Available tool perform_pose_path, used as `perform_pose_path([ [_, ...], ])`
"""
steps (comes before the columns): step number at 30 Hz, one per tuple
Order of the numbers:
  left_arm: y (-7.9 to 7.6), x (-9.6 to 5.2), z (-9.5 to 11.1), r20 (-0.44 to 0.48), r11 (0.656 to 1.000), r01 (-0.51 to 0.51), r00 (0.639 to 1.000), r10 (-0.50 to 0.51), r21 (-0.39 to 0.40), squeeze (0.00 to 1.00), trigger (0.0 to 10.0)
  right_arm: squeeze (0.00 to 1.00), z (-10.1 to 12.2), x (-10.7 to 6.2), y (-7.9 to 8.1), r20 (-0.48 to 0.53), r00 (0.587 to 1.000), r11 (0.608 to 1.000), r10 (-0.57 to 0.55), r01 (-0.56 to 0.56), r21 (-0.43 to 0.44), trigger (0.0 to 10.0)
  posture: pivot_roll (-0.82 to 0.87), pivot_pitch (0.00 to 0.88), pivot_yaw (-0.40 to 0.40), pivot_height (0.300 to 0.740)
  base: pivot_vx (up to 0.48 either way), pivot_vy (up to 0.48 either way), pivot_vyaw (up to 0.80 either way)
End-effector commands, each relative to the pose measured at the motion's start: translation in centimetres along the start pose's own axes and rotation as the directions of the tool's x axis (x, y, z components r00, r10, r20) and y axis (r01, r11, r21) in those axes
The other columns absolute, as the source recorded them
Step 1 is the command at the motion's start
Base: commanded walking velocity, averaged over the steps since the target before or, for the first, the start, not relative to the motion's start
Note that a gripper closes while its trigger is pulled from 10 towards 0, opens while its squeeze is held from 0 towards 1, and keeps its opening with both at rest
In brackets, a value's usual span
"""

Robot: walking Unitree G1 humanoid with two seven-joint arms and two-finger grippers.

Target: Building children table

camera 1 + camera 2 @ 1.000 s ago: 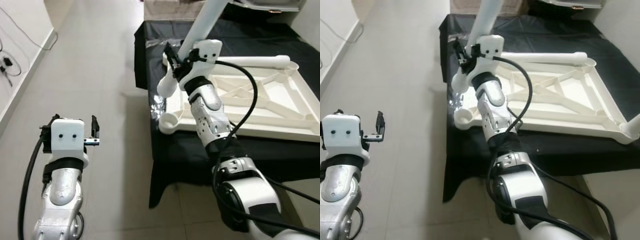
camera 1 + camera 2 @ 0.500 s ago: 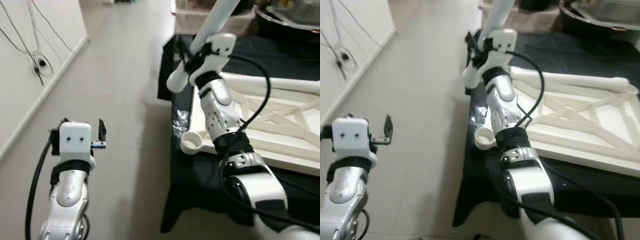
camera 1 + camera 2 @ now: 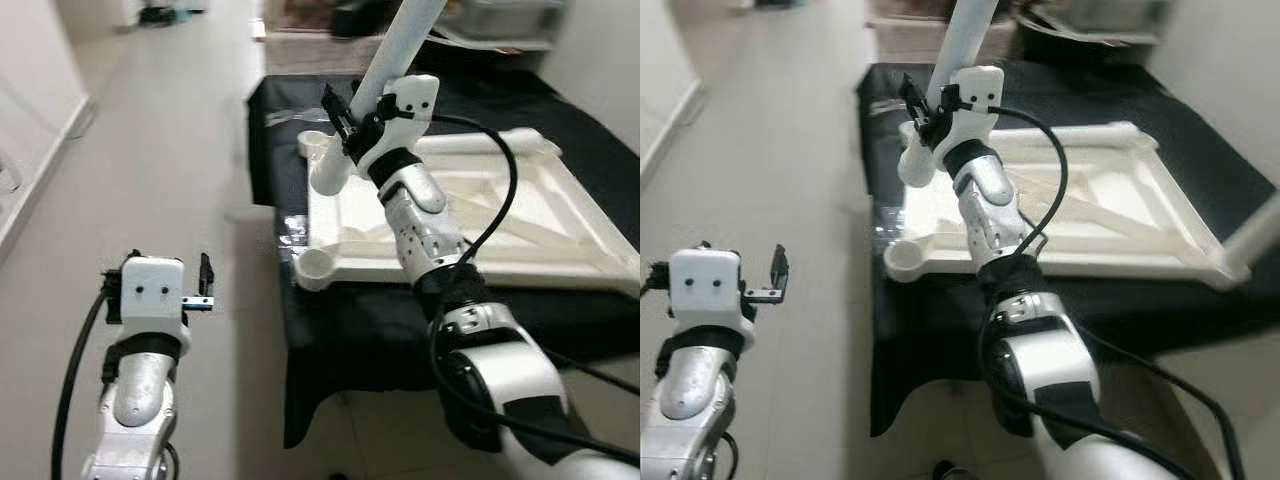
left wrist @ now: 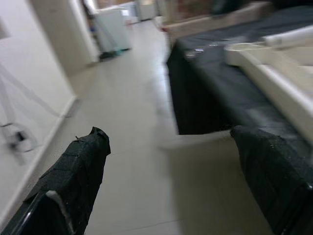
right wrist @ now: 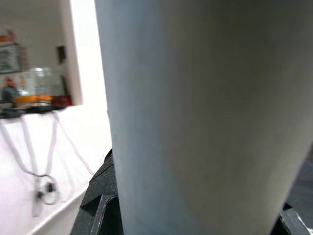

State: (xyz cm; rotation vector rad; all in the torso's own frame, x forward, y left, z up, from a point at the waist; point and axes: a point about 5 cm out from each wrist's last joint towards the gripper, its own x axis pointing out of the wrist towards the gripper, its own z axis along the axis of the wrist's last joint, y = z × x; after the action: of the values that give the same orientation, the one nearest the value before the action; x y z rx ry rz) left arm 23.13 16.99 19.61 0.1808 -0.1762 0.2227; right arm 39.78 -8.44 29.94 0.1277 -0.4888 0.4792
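The right gripper (image 3: 342, 112) is raised over the left edge of the black-draped surface (image 3: 330, 320) and is clamped around a white table leg (image 3: 385, 75); the leg slants steeply, its rounded lower end just above the far-left corner of the upturned white tabletop (image 3: 520, 240), its upper part running up past the top of the head views; in the right wrist view the pale leg (image 5: 205, 112) sits close between the black fingers (image 5: 100, 205). The tabletop lies underside up on the surface, ribs crossing inside its raised rim; a round corner socket (image 3: 314, 265) shows at its near-left corner, close to the surface's near-left corner, and another socket (image 3: 315, 145) at its far-left corner, just beside the leg's lower end; a second white leg (image 3: 1252, 232) stands at the tabletop's near-right corner in the right eye view. The left gripper (image 3: 204, 283) hangs over the pale tiled floor (image 3: 170, 170), well apart from the surface on its left side; its fingers (image 4: 78, 166) are spread apart with nothing between them; the left wrist view looks along the floor beside the surface's draped edge (image 4: 195, 98), with the tabletop rim (image 4: 274, 78) on it.
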Motion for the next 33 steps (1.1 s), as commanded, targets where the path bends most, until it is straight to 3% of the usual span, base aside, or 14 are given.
perform_pose_path([
  [1,0.0,-0.3,-0.4,-0.028,1.0,0.008,1.0,-0.008,0.0,0.0,10.0,0.0,-0.2,0.3,0.5,-0.024,0.999,0.999,0.033,-0.033,0.005,10.0,0.07,0.176,-0.062,0.74,0.0,0.0,-0.79],
  [8,-0.1,-1.2,-1.0,-0.066,1.0,0.009,0.998,-0.01,-0.017,0.0,10.0,0.0,-0.7,1.3,2.2,-0.086,0.968,0.968,0.234,-0.224,0.11,10.0,0.08,0.199,-0.069,0.74,0.0,0.0,-0.23],
  [10,0.1,-1.9,-1.7,-0.105,1.0,0.01,0.994,-0.013,-0.025,0.0,10.0,0.0,-1.4,1.4,3.7,-0.129,0.898,0.891,0.422,-0.384,0.241,10.0,0.08,0.209,-0.073,0.74,0.0,0.0,0.0],
  [11,0.1,-1.9,-1.7,-0.105,1.0,0.01,0.994,-0.013,-0.025,0.0,10.0,0.0,-1.4,1.4,3.7,-0.129,0.898,0.891,0.422,-0.384,0.241,10.0,0.08,0.209,-0.073,0.74,0.0,0.0,0.0],
  [12,0.0,-2.5,-2.1,-0.127,0.999,0.04,0.991,-0.044,-0.033,0.0,10.0,0.0,-1.5,1.4,4.3,-0.135,0.858,0.853,0.495,-0.451,0.262,10.0,0.09,0.216,-0.075,0.74,0.0,0.0,0.0],
  [14,0.0,-2.5,-2.1,-0.127,0.999,0.04,0.991,-0.044,-0.033,0.0,10.0,0.0,-1.5,1.4,4.3,-0.135,0.858,0.853,0.495,-0.451,0.262,10.0,0.09,0.216,-0.075,0.74,0.0,0.0,0.0],
  [15,-1.0,-4.6,-2.6,-0.174,0.974,0.194,0.962,-0.212,-0.115,0.0,10.0,0.0,-1.1,1.5,4.9,-0.14,0.768,0.761,0.625,-0.56,0.328,10.0,0.09,0.241,-0.08,0.74,0.0,0.0,0.0],
  [16,-1.0,-4.6,-2.6,-0.174,0.974,0.194,0.962,-0.212,-0.115,0.0,10.0,0.0,-1.1,1.5,4.9,-0.14,0.768,0.761,0.625,-0.56,0.328,10.0,0.09,0.241,-0.08,0.74,0.0,0.0,0.0],
  [19,-1.9,-6.9,-2.2,-0.182,0.925,0.324,0.915,-0.359,-0.199,0.0,10.0,0.0,-0.4,1.2,4.7,-0.122,0.672,0.665,0.731,-0.66,0.349,10.0,0.1,0.253,-0.083,0.74,0.0,0.0,0.0],
  [23,-2.2,-7.5,-1.9,-0.177,0.912,0.347,0.905,-0.388,-0.22,0.0,10.0,0.0,-0.3,1.0,4.4,-0.121,0.64,0.633,0.759,-0.681,0.367,10.0,0.11,0.263,-0.089,0.74,0.0,0.0,0.0],
  [26,-2.9,-8.9,-1.4,-0.18,0.881,0.376,0.882,-0.435,-0.286,0.0,10.0,0.0,0.0,-0.2,3.0,-0.13,0.515,0.523,0.848,-0.769,0.367,10.0,0.12,0.286,-0.097,0.74,0.0,0.0,0.0],
  [28,-3.1,-9.2,-1.4,-0.183,0.873,0.384,0.875,-0.448,-0.3,0.0,10.0,0.0,0.2,-0.4,2.6,-0.121,0.496,0.503,0.86,-0.784,0.363,10.0,0.12,0.293,-0.097,0.74,0.0,0.0,0.0],
  [32,-3.8,-10.3,-1.1,-0.178,0.822,0.429,0.837,-0.518,-0.375,0.0,10.0,0.0,0.2,-0.9,2.3,-0.132,0.44,0.457,0.888,-0.818,0.349,10.0,0.12,0.298,-0.095,0.74,0.0,0.0,0.0],
  [33,-4.1,-11.0,-0.7,-0.164,0.78,0.471,0.804,-0.572,-0.412,0.0,10.0,0.0,0.3,-1.0,2.3,-0.128,0.42,0.437,0.899,-0.832,0.342,10.0,0.13,0.305,-0.088,0.74,0.0,0.0,0.0],
])
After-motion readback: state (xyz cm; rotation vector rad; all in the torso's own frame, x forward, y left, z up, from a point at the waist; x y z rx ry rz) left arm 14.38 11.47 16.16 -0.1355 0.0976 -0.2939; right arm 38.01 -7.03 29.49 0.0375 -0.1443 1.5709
